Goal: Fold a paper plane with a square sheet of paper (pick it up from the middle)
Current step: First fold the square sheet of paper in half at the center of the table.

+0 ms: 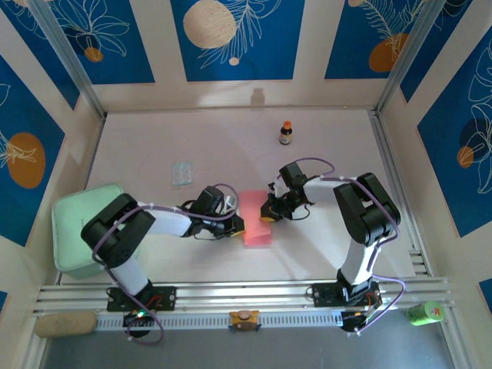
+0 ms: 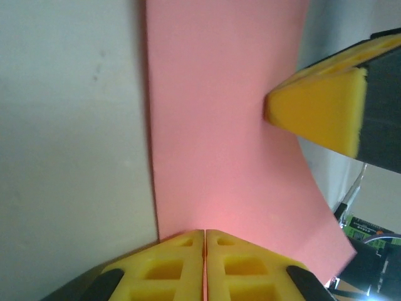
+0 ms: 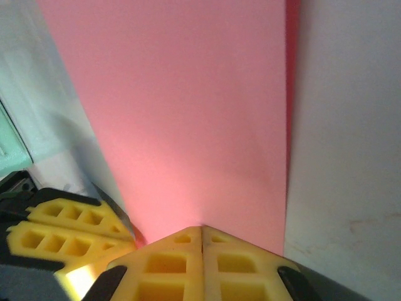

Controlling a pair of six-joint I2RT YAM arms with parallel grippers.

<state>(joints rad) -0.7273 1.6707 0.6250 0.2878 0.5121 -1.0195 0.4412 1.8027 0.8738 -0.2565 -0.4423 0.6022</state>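
Worktop: pale, walled booth. The arm bases sit on its near edge.

Thin salmon-pink paper sheet: around the middle of the worktop, a bit toward the near edge, between the 2 arms. From the top camera I see a plain rectangle, longer than wide. The long axis runs from near edge to far edge, leaning slightly. There's no tip and no diagonal folds, so it doesn't point anywhere yet. The right wrist camera shows a darker strip along 1 long side. I read that as a second layer, so the sheet is probably doubled along the centre line, but I can't confirm it.

Left gripper: nearly closed, tips not quite meeting on the left long edge of the sheet. It looks close to a pinch on the paper. From that wrist, the far side of the sheet bows up off the worktop.

Right gripper: closed tight, tips pressing down on top of the sheet, in from the opposite long edge. The 2 grippers are close together, with less than the sheet's width between them.

Step, as I judge it: an early stage, at the centre fold, and no nose corners yet.

Next move needs:
- Edges kept aligned.
- The bow flattened.
- The crease pressed firm before 1 side lets go.
- Uneven pull avoided, because it would skew or crumple paper this thin.
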